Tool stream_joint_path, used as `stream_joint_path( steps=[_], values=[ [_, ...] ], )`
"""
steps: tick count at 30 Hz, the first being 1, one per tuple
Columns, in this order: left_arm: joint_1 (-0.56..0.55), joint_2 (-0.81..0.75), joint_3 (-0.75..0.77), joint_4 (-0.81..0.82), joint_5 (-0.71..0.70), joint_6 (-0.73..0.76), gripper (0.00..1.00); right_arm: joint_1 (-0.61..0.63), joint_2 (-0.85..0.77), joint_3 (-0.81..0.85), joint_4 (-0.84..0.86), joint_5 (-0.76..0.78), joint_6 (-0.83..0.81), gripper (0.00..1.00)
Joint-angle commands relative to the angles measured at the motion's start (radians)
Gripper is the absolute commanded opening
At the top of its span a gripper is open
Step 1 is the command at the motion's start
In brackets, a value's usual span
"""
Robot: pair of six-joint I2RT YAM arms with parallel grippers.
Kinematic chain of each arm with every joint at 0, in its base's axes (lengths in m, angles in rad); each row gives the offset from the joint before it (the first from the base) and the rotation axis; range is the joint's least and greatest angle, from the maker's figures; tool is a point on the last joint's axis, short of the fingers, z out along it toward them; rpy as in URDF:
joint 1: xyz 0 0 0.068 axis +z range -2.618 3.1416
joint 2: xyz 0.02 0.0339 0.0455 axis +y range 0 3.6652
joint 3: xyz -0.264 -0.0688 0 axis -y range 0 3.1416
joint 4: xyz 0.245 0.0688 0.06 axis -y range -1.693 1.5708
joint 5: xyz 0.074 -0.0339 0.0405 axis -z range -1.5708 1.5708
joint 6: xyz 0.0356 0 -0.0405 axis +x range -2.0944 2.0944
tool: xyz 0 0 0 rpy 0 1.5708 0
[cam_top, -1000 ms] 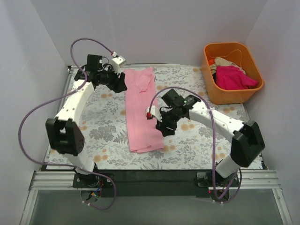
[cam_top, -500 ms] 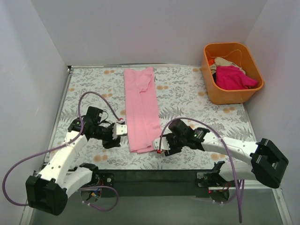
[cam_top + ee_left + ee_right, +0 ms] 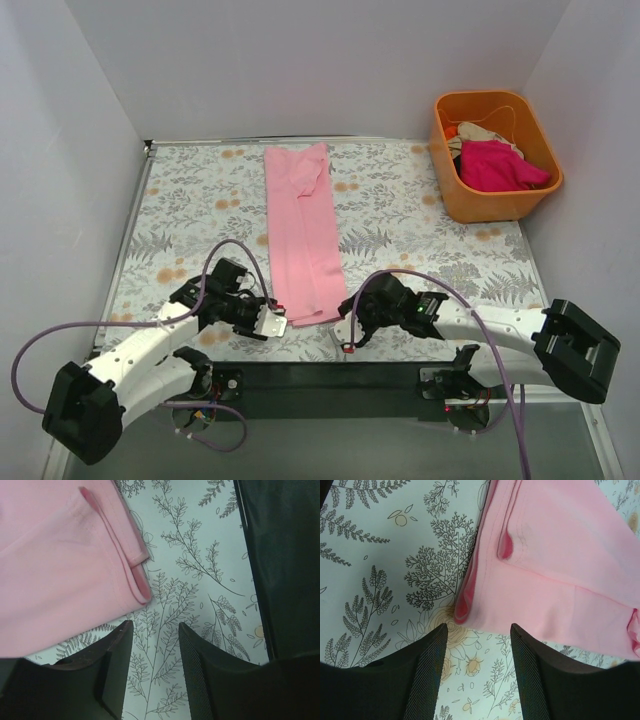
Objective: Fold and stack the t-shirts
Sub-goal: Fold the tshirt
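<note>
The light pink soft cloth t-shirt, folded into a long narrow strip, lies lengthwise on the floral-patterned bench. The left end effector sits just beside the strip's near left corner. Its fingers are spread apart with only bench between them, and the corner lies just beyond their tips. The right end effector sits at the strip's near right corner, likewise spread and empty, with the hem just past its fingertips. Well to the right of the strip, an orange plastic tub holds a magenta t-shirt and a cream t-shirt.
</note>
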Motion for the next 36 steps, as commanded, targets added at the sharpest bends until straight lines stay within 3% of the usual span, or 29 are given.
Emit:
stream_joint_path(
  steps=[1,8,16,19,21,23,24,25,27,31,36],
  values=[
    [-0.062,-0.001,-0.032,0.172,-0.053,-0.050,0.41,0.016,0.020,-0.018,0.078,-0.006,-0.055,0.50],
    [-0.174,0.064,-0.086,0.304,-0.130,-0.093,0.45,0.019,0.083,-0.010,0.078,-0.003,-0.069,0.44],
    [-0.189,0.169,-0.103,0.426,-0.185,-0.094,0.41,0.019,0.144,-0.015,0.078,0.006,-0.102,0.41],
    [-0.189,0.175,-0.115,0.444,-0.202,-0.085,0.36,0.019,0.161,-0.018,0.084,0.011,-0.104,0.37],
    [-0.189,0.167,-0.125,0.444,-0.208,-0.082,0.27,0.021,0.175,-0.017,0.092,0.015,-0.104,0.30],
    [-0.189,0.151,-0.132,0.443,-0.207,-0.081,0.18,0.019,0.181,-0.012,0.092,0.017,-0.099,0.20],
    [-0.189,0.132,-0.134,0.432,-0.194,-0.079,0.09,0.019,0.182,-0.010,0.091,0.019,-0.093,0.15],
    [-0.189,0.118,-0.134,0.418,-0.187,-0.067,0.06,0.019,0.179,-0.007,0.091,0.019,-0.087,0.02],
    [-0.189,0.068,-0.128,0.363,-0.161,-0.053,0.00,0.019,0.152,0.002,0.065,0.005,-0.066,0.01],
    [-0.191,-0.023,-0.085,0.242,-0.066,-0.063,0.00,0.040,0.075,0.042,-0.041,-0.033,0.009,0.01],
    [-0.188,-0.029,0.026,0.153,-0.041,-0.267,0.00,0.051,0.003,0.097,-0.084,-0.008,0.114,0.01]
  ],
)
